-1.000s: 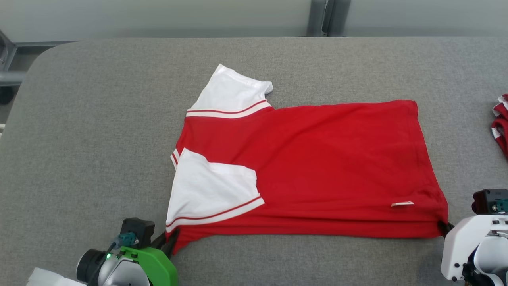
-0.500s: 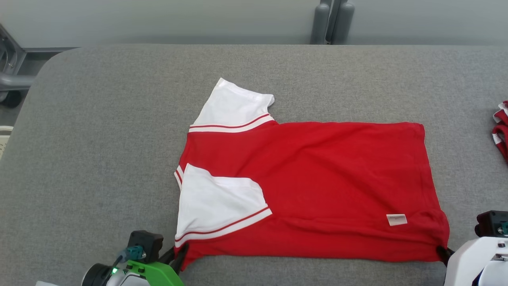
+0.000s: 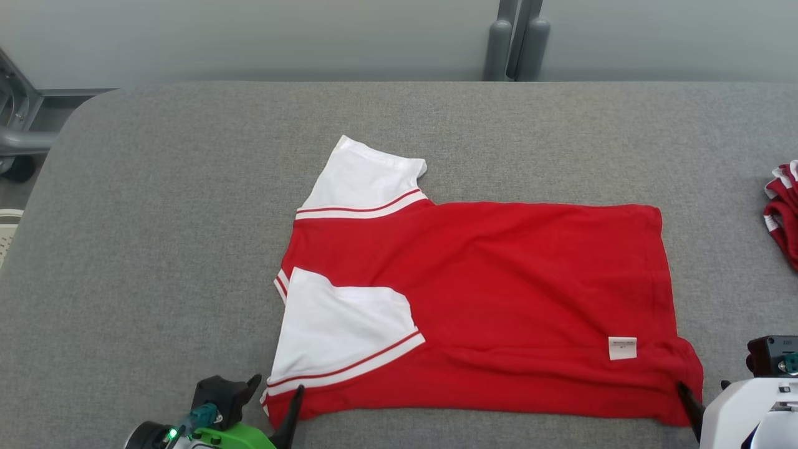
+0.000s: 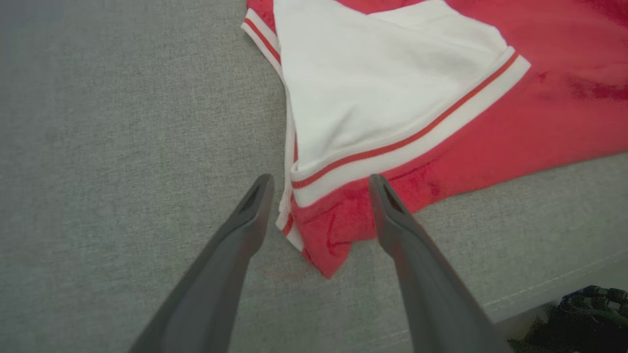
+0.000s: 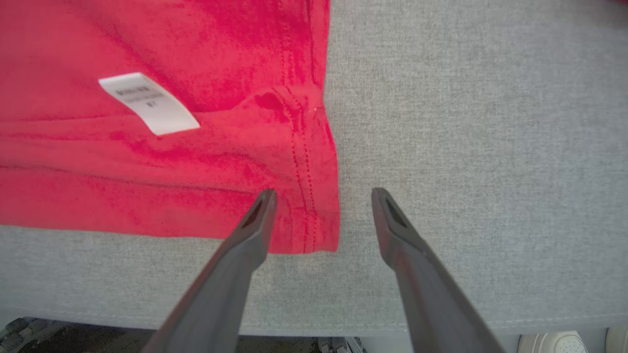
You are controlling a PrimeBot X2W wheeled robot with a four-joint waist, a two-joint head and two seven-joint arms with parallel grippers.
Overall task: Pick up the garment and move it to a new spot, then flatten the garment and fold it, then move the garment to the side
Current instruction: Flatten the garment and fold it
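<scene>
Head view: shirt (image 3: 486, 299) flat on table (image 3: 156, 249), sleeves left. Left gripper (image 4: 320, 179) spread, straddling near-left corner, gripping nothing. Right gripper (image 5: 323, 191) spread over near-right hem corner, empty. Second red garment (image 3: 782, 212) at right edge, well apart.

A grey, cloth-covered table (image 3: 156, 218) with a rounded far-left corner carries a red short-sleeved shirt with white, red-striped sleeves (image 3: 499, 299). The shirt lies flat, sleeves at its left end. A small white label (image 3: 622, 348) lies on its near right corner. Well to the shirt's right lies a bunched red-and-white cloth (image 3: 782, 212).
</scene>
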